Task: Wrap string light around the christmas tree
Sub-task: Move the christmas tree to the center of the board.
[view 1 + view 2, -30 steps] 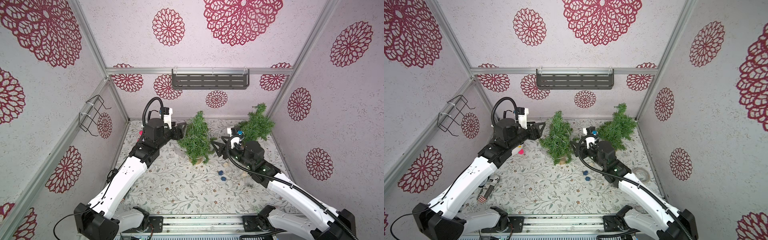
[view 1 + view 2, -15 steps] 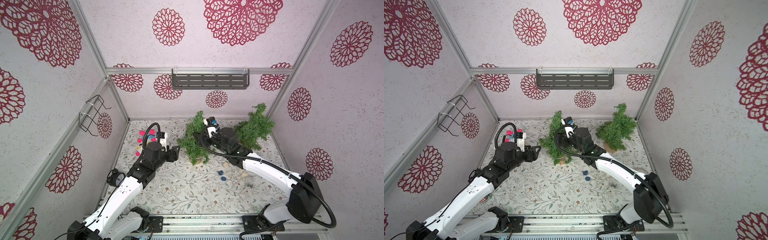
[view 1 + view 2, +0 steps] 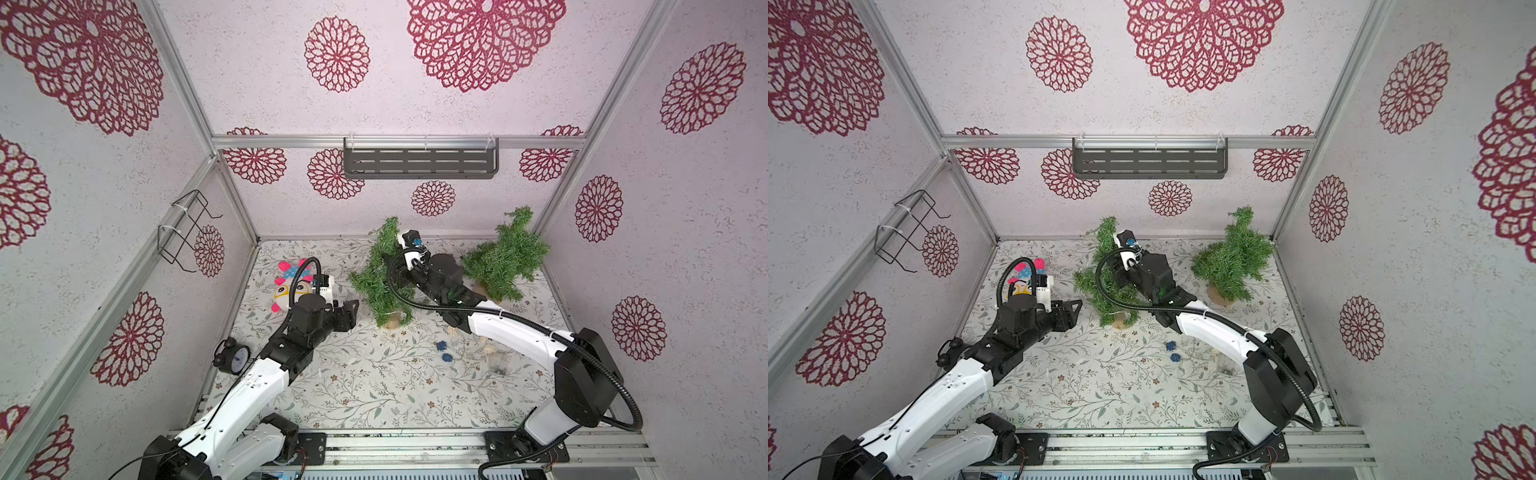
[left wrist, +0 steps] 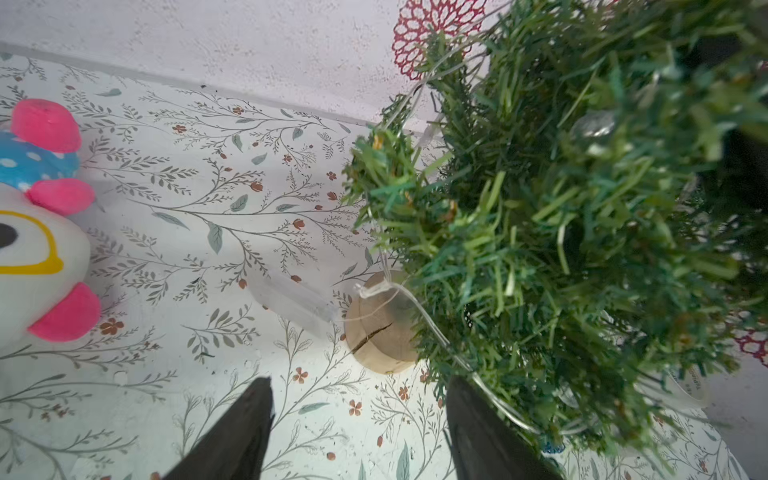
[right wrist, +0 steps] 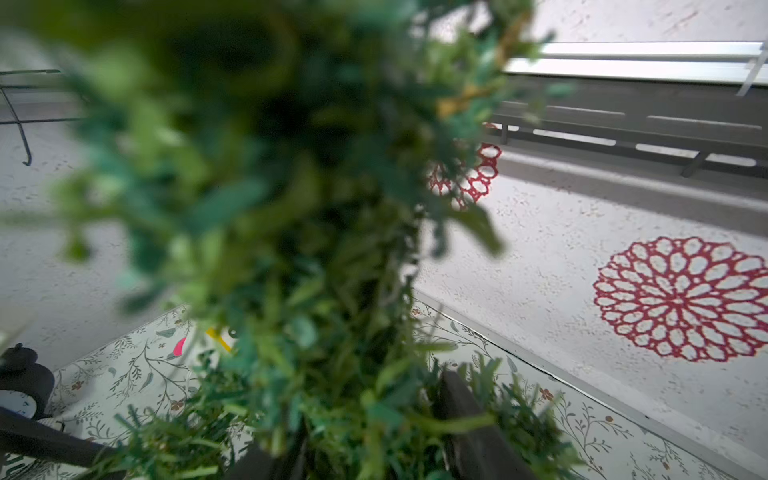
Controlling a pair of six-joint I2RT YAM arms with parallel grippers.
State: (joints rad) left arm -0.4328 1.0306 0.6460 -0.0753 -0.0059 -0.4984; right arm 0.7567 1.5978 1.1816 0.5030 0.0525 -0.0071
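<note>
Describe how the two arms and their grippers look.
Both the left arm and right arm have white links with black joints and a black ribbed cable looping outside. The left gripper and right gripper carry dark, tapering fingers; white wrist cameras sit behind them.

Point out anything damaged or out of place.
The wooden base of the christmas tree has a dark crack across its top. The string light hangs in loose loops off the branches.

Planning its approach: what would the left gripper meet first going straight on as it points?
Probably the wooden base of the christmas tree ahead of the left gripper, where the string light hangs; depth is unclear.
</note>
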